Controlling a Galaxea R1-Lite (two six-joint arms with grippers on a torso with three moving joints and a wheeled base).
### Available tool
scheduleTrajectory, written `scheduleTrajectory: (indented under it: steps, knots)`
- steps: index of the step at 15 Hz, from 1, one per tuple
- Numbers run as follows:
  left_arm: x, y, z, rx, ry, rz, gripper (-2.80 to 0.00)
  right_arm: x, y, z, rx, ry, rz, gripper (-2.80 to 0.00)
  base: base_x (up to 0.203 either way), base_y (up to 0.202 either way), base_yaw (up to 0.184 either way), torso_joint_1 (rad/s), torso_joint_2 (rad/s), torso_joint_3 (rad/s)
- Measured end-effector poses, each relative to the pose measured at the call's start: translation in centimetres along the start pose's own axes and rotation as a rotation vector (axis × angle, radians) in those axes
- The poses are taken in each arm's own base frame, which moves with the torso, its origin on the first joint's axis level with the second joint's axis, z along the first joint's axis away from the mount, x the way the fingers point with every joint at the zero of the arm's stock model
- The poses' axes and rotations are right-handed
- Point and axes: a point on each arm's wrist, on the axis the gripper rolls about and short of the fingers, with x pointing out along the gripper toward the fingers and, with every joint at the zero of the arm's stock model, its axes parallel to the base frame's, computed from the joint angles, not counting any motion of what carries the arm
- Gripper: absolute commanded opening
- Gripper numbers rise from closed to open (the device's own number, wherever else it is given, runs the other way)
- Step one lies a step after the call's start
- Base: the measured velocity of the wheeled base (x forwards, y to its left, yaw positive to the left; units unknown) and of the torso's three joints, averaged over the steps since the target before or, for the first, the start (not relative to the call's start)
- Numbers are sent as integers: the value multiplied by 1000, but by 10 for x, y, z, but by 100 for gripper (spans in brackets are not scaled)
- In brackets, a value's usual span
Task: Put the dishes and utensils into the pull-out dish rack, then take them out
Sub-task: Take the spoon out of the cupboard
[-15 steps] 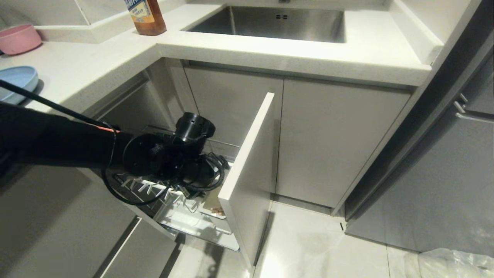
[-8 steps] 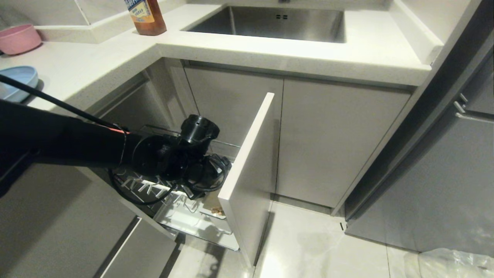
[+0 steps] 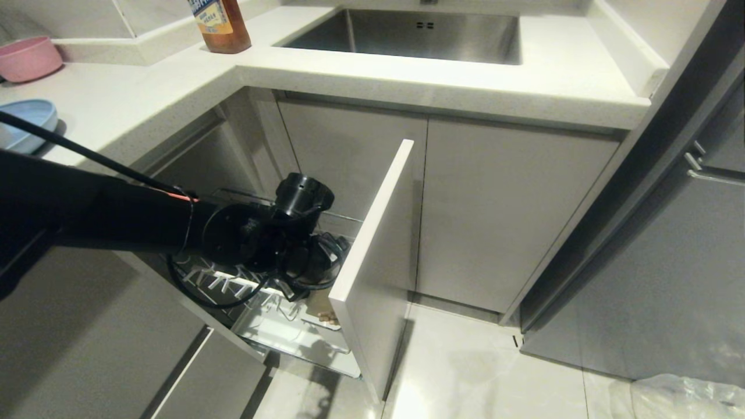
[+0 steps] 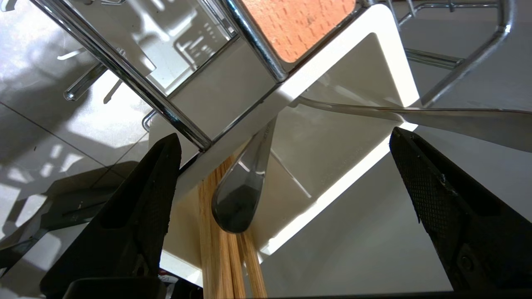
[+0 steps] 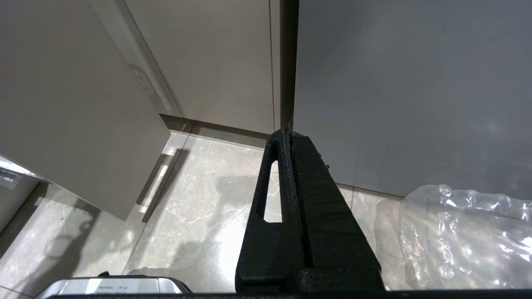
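Left gripper [image 4: 282,137] shifted slightly right | ribbed fingers apart | shiny spoon [image 4: 241,191], wooden chopsticks [image 4: 226,249] in white cup [image 4: 353,62]

The left arm [image 3: 105,218] reaches from the left over the pull-out dish rack [image 3: 279,326], its wrist hiding the end effector. The pale grey drawer front [image 3: 378,262] stands pulled out. On the tabletop [image 3: 139,93] sit a light-blue plate [image 3: 23,122], a pink bowl [image 3: 26,57] and a brown bottle [image 3: 220,26] beside the steel sink [image 3: 407,35].

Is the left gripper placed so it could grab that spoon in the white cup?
Probably yes: the left gripper is open right above the cup, the spoon handle between its fingers, nothing blocking.
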Motion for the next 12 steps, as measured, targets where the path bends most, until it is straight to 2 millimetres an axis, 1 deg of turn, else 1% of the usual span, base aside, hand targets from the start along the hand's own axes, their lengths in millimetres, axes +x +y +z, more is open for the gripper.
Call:
scheduleTrajectory:
  steps: [6,9,12]
  knots:
    - [-10,-1,3,0,-22,-4,0,0,0,0,0,0,0,-280,0,0,0,0,0,0]
    - [-16,2,3,24,-4,25,0,0,0,0,0,0,0,-280,0,0,0,0,0,0]
    - [-21,-1,1,28,25,9,0,0,0,0,0,0,0,-280,0,0,0,0,0,0]
